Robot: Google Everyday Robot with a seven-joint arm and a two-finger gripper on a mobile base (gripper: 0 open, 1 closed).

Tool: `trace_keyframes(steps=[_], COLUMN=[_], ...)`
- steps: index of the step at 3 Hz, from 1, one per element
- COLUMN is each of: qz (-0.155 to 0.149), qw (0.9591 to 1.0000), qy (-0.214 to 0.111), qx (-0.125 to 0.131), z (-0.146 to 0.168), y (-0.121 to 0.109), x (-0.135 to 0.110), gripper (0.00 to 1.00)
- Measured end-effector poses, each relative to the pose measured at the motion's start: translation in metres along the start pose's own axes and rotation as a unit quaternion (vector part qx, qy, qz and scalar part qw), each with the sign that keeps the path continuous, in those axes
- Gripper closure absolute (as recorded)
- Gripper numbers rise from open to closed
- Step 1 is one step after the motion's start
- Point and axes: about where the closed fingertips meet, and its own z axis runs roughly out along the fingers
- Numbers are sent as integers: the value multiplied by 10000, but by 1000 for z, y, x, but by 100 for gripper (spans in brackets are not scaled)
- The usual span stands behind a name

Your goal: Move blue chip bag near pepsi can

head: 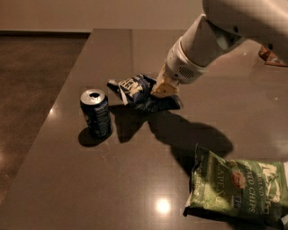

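An indoor room of the office or test-lab sort is suggested. A long, dark, polished table (90,179) is set over brownish flooring (31,90) at the left, and a plain pale wall (90,13) with a dark baseboard (45,32) is seen at the far side. A white robot arm (202,45) is at work here, its jaws over the table's middle, closed on the blue chip bag (135,90).

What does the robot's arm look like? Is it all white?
Mostly. The arm is thick, round and white, with a small grille of dots near the wrist. The gripper, down at the chip bag's right end, is tan-yellow.
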Motion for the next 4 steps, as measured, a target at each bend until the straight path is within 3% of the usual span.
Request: trace_keyframes(steps=[1,2,4], qz=[-319,-414,-443], qw=[9994,9989,9988], qy=[-87,-152,-147], qx=[-115,-129,-117], z=[1,9,8], y=[47,67,70], x=[-14,-18,-20], gripper=[82,59,12])
